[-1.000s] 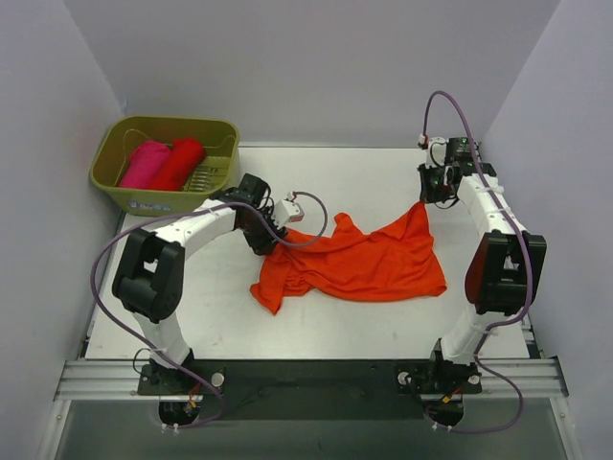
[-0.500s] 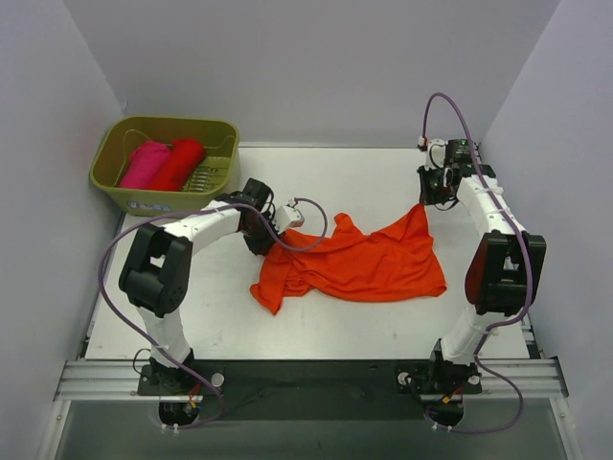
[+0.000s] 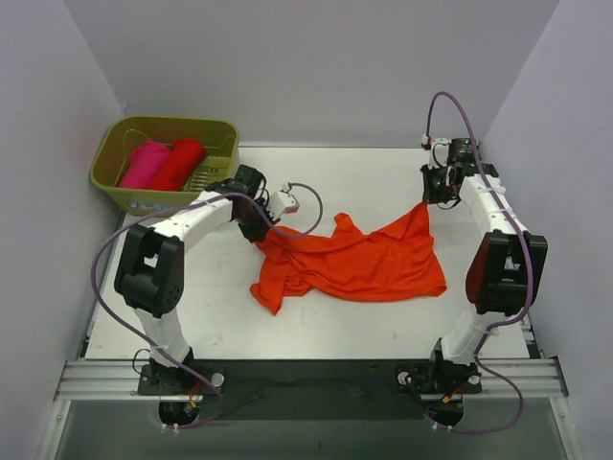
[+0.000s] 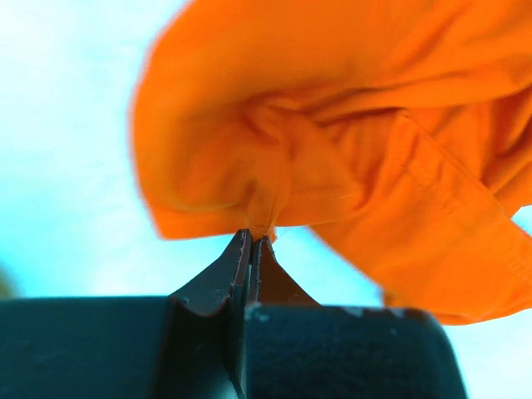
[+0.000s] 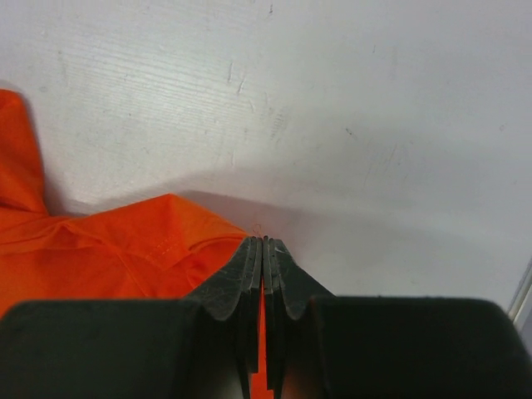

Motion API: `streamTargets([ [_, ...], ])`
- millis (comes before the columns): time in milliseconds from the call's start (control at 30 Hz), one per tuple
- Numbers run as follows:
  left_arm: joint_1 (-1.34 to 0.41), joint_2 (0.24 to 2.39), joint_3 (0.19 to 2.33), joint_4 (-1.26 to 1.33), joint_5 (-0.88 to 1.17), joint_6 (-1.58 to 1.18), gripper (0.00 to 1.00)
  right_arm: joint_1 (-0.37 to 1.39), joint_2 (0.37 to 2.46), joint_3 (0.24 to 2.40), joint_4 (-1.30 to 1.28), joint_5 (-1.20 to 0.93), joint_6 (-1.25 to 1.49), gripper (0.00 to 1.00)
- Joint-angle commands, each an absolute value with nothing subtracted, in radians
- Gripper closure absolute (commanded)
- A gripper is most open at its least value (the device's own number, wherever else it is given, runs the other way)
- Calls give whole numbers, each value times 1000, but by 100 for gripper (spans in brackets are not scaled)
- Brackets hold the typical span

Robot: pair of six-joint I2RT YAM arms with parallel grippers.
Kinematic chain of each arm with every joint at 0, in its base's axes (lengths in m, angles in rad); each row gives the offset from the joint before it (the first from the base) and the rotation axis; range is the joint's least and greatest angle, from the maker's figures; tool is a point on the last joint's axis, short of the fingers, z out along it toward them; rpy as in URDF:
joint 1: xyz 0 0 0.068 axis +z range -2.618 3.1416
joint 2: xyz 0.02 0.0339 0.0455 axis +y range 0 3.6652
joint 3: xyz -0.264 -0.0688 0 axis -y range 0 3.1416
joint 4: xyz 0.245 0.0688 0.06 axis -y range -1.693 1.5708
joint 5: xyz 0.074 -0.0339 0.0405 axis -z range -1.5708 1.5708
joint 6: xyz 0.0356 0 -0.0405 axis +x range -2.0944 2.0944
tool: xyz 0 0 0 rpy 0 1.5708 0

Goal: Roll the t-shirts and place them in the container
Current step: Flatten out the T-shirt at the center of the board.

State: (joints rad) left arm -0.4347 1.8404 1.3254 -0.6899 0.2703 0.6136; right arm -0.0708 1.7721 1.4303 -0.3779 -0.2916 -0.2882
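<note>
Olive basket [image 3: 144, 199] (far left), white table [image 3: 364, 182]

No legible text, numbers or brand marks in any view.
Olive basket [image 3: 120, 195]: a pale sticker [image 3: 153, 204] sits on its front wall, with print too small to read from the top camera. Orange t-shirt [image 3: 364, 264]: plain cloth in the top and both wrist views, with no lettering that can be made out.
</note>
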Motion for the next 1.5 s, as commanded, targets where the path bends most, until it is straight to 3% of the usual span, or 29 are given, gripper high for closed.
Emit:
streamTargets([
  [0,-373,1706,1494,-719,290,630,100,-92,1706,1541,-386,-262,-268,100],
  [300,-293,1614,1747,-644,232,617,100,-109,1625,1808,-439,-216,-316,100],
  [700,-281,1408,1818,-442,152,531,100,-106,1367,1985,-443,-150,-383,100],
  [1233,-267,1192,1850,-489,281,552,100,-107,1120,1927,-402,-98,-499,100],
  [1467,-261,1100,1848,-420,281,537,100,-107,1085,2063,-381,-112,-508,100],
])
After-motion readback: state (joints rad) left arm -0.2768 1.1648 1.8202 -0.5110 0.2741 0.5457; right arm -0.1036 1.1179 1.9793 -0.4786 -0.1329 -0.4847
